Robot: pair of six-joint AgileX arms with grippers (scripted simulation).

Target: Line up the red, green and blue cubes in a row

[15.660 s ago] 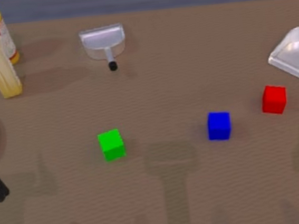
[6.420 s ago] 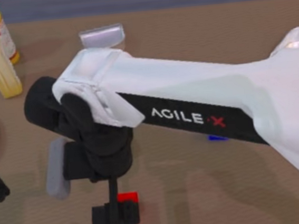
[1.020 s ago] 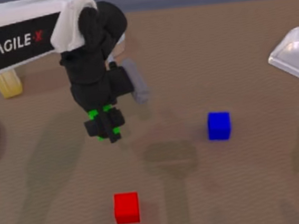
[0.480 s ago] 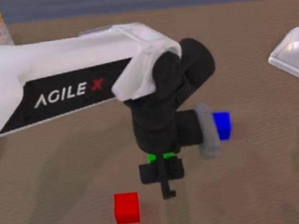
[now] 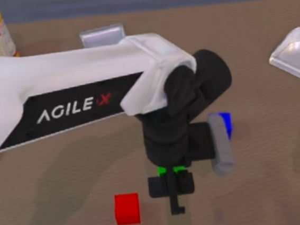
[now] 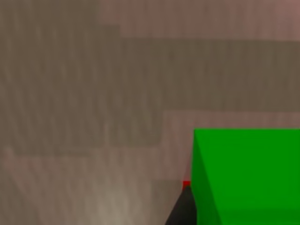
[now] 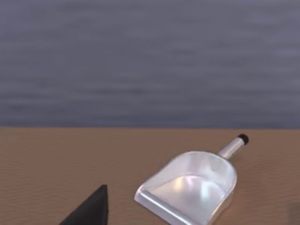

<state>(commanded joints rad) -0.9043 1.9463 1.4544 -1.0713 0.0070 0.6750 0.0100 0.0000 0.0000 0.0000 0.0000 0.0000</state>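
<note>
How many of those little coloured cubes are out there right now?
3. The red cube sits on the table near the front edge. The green cube is held in the left gripper, right of the red. The blue cube lies farther back, partly hidden by the arm.

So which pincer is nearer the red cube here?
Left. The left pincer, shut on the green cube, is just to the right of the red cube. The right pincer is out of the top view, by the scoop at the table's right.
</note>
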